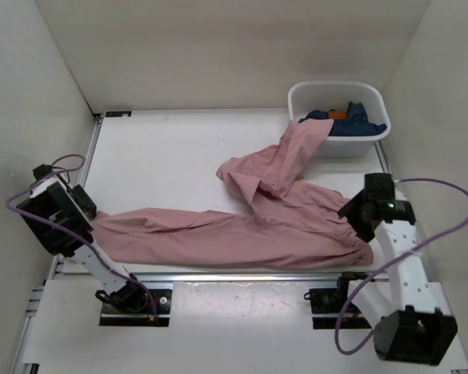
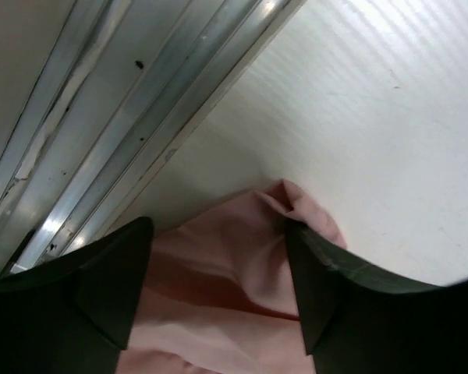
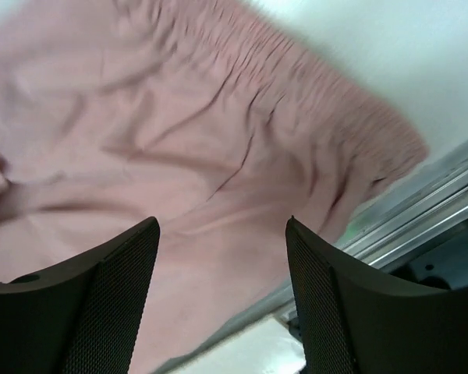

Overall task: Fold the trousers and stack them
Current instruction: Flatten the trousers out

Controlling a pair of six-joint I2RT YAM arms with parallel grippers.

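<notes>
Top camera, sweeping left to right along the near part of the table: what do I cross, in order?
left gripper at the leg end → trousers spread across the table → right gripper at the waistband end. The tub at the back is left out, since it is not in the near part.

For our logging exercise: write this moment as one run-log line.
trousers: unfolded, one leg reaching bin | left gripper: open at leg end | right gripper: open over waistband

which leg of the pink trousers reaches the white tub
The far leg, angling up against the tub; the near leg lies stretched out flat to the left.
</notes>
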